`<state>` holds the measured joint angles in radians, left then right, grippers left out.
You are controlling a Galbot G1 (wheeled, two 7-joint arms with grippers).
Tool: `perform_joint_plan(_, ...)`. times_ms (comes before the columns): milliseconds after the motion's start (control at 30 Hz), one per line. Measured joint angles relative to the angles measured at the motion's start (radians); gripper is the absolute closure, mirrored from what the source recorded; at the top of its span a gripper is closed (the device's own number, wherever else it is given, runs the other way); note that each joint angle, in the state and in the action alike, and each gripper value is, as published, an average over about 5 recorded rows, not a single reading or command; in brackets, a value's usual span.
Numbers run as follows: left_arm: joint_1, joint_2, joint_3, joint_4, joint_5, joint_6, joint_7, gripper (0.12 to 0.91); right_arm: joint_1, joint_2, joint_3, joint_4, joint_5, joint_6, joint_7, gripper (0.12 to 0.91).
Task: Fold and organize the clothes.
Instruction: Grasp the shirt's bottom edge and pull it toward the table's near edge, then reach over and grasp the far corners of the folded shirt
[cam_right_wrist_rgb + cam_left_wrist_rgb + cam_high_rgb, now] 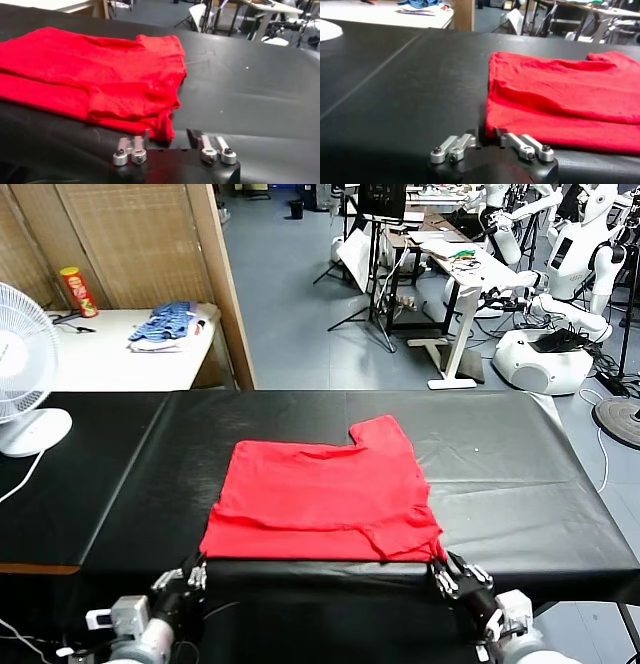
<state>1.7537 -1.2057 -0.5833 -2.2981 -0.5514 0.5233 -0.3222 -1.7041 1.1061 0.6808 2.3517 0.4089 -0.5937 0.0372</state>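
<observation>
Seeing both grips apart, holding nothing | red T-shirt [322, 499] lies just ahead of our left gripper [192, 576] & right gripper [452, 576], long axis left-right, near corners equally close.

Bright, even overhead light; soft sheen on the black table [500, 474] beyond the shirt [325, 499]; wrist views slightly soft, dark near the table's front edge

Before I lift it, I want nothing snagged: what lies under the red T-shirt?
The red T-shirt lies folded on the black table cover, and only that cover shows around its edges. Anything beneath or between its layers is covered.
</observation>
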Motion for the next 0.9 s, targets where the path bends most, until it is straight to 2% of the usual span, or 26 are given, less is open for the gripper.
perform_joint_plan(100, -0.019, 0.025, -0.014, -0.037, -0.057, 0.018, -0.009, 0.247, 0.087, -0.020, -0.002, -0.023, 0.046, 0.012, 0.025, 0.227)
perform_joint_plan(200, -0.072, 0.052, -0.014, -0.044, -0.113, 0.020, -0.041, 0.234, 0.223, -0.033, -0.035, -0.103, 0.075, 0.017, 0.050, 0.227)
perform_joint_plan(267, -0.142, 0.063, -0.001, -0.023, -0.157, 0.044, -0.068, 0.233, 0.324, -0.033, -0.073, -0.173, 0.079, 0.015, 0.064, 0.227)
perform_joint_plan(333, -0.237, 0.070, 0.017, 0.018, -0.195, 0.076, -0.082, 0.232, 0.425, -0.029, -0.117, -0.248, 0.080, 0.011, 0.079, 0.227)
perform_joint_plan(500, -0.492, 0.091, 0.083, 0.181, -0.233, 0.141, -0.066, 0.232, 0.656, -0.009, -0.236, -0.448, 0.081, 0.000, 0.105, 0.227)
perform_joint_plan(667, -0.707, 0.111, 0.176, 0.367, -0.257, 0.195, -0.052, 0.232, 0.835, 0.017, -0.346, -0.637, 0.080, -0.007, 0.105, 0.227)
perform_joint_plan(767, -0.812, 0.110, 0.230, 0.465, -0.269, 0.212, -0.053, 0.232, 0.926, 0.037, -0.401, -0.746, 0.077, -0.007, 0.096, 0.227)
perform_joint_plan(900, -0.926, 0.101, 0.291, 0.580, -0.270, 0.214, -0.043, 0.232, 1.027, 0.065, -0.453, -0.884, 0.072, -0.005, 0.076, 0.227)
